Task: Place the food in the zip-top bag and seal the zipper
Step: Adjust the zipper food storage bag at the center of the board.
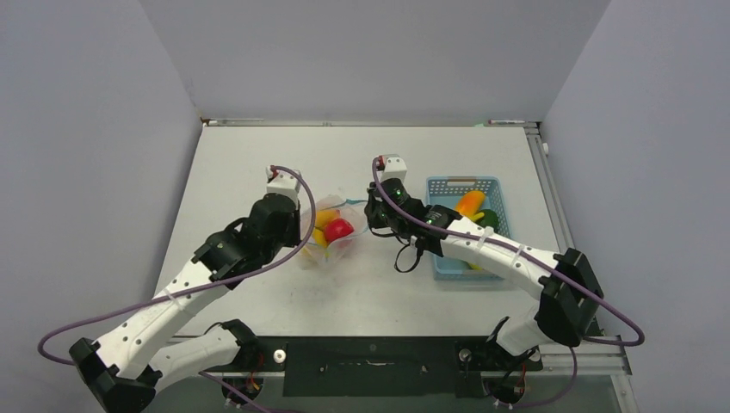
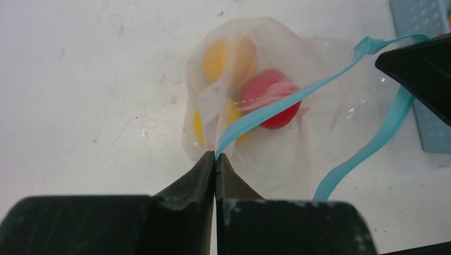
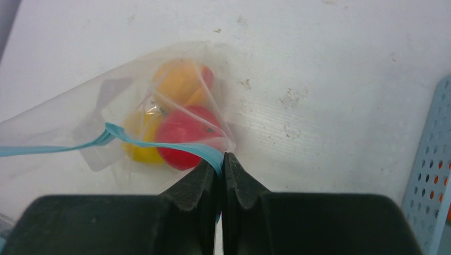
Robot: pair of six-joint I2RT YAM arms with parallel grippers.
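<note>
The clear zip-top bag [image 1: 331, 234] lies mid-table between both arms. Inside it sit an orange round [image 2: 228, 58], a red fruit [image 2: 279, 117] and a yellow piece [image 2: 199, 125]. My left gripper [image 2: 215, 156] is shut on one end of the light blue zipper [image 2: 276, 106]. At the other end of the zipper [image 3: 159, 141], my right gripper [image 3: 222, 156] is shut on it next to the red fruit [image 3: 181, 133]. The two zipper strips stand apart in the left wrist view, so the mouth gapes.
A light blue mesh basket [image 1: 465, 181] stands to the right of the bag, under my right arm. It holds an orange piece [image 1: 470, 203] and a green one [image 1: 488, 219]. Its perforated wall [image 3: 431, 175] shows at the right wrist view's edge.
</note>
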